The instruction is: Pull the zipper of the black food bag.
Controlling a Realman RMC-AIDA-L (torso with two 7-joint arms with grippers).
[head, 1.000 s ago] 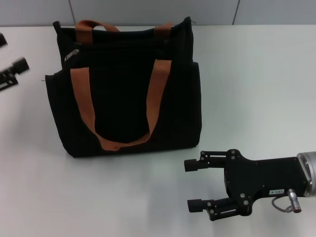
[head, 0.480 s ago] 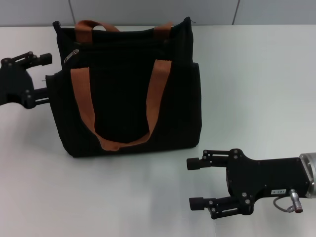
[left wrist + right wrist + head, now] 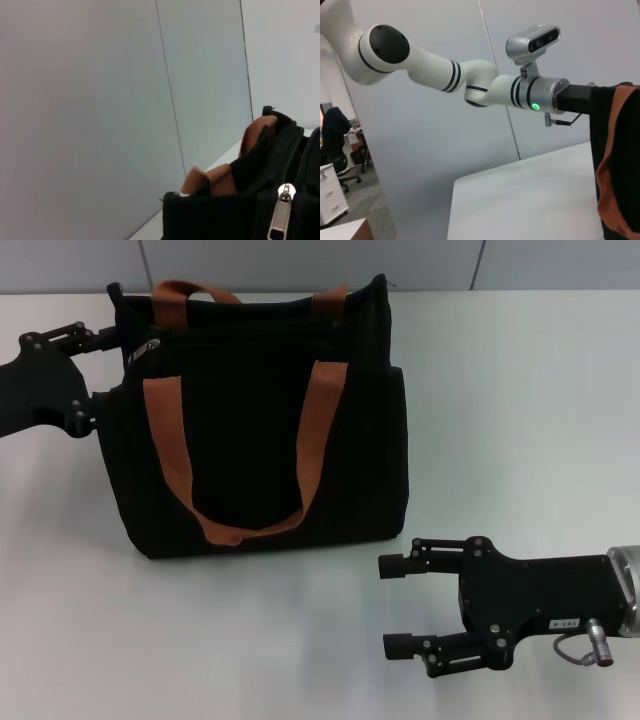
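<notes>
The black food bag stands on the white table, one of its two orange-brown handles hanging down the front, the other at the top. The zipper, a small silver pull tab, lies at the bag's top left corner; it shows close up in the left wrist view. My left gripper is open at the bag's left edge, with its upper finger just left of the zipper. My right gripper is open and empty on the table, in front of the bag's lower right corner.
A grey wall runs behind the table's far edge. The right wrist view shows my left arm reaching to the bag's side. Bare table lies to the right of the bag.
My left gripper has moved in from the left edge to the bag's top left corner, close to the zipper. The right gripper has hardly moved.
</notes>
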